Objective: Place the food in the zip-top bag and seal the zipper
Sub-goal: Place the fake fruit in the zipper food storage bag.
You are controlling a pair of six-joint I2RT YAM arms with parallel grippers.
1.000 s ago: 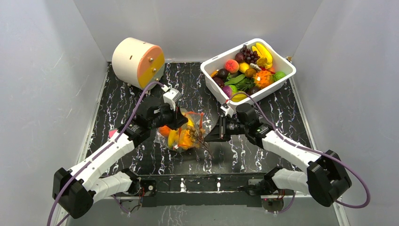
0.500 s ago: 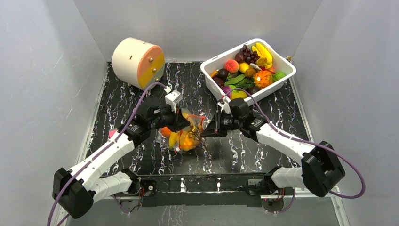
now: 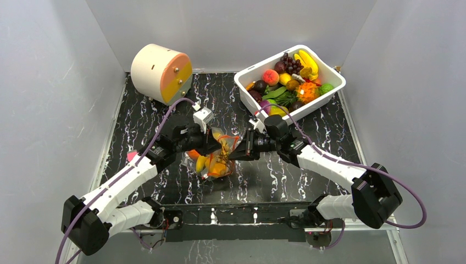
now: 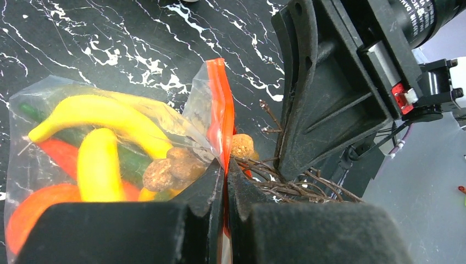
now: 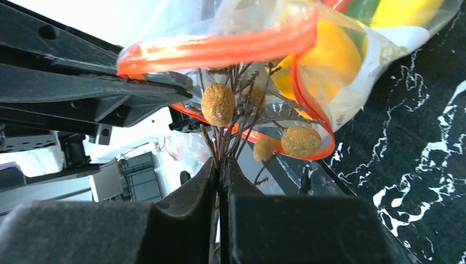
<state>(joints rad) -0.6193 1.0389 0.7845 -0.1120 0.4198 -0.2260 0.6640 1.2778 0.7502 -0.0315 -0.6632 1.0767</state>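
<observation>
On the black marble table (image 3: 132, 129), left end effector (image 4: 225, 171) pinches one zipper (image 4: 222, 110), right end effector (image 5: 220, 165) pinches one fruit sprig (image 5: 218, 104).

A black tabletop (image 3: 220, 99) veined with white is enclosed on three sides by plain pale grey walls (image 3: 231, 27) and is evenly lit.

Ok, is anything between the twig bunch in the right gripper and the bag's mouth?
Nothing visible. The left gripper pinches the zipper, the mouth gapes, and the twig bunch in the right gripper sits at it. Inside, bananas crowd the bag.
</observation>
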